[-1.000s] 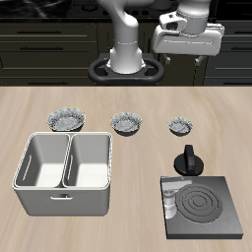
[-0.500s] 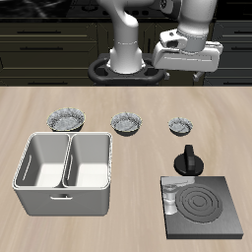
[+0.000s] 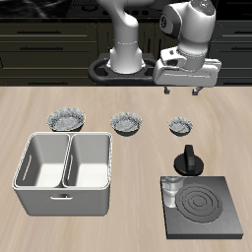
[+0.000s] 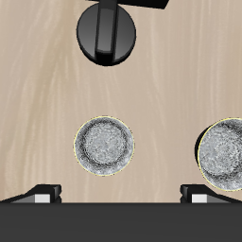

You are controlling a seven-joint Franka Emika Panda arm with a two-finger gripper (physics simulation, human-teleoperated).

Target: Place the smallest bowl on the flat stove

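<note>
Gripper (image 3: pixel 186 90) up over table's back, fingers apart w/ nothing between, smallest bowl (image 3: pixel 180 125) on wood below it (wrist cam: beside a wider bowl (image 4: pixel 224 156)), flat stove (image 3: pixel 204 207) near front edge.

From my wrist view, the picture's edge cuts a wider patterned bowl (image 4: pixel 223 158) down to a part, and only the tips of my own fingers (image 4: pixel 43 194) show. The black stove knob (image 4: pixel 107 31) is clipped at the edge too. In the exterior view, the bowls' rim patterns are too small to make out.
</note>
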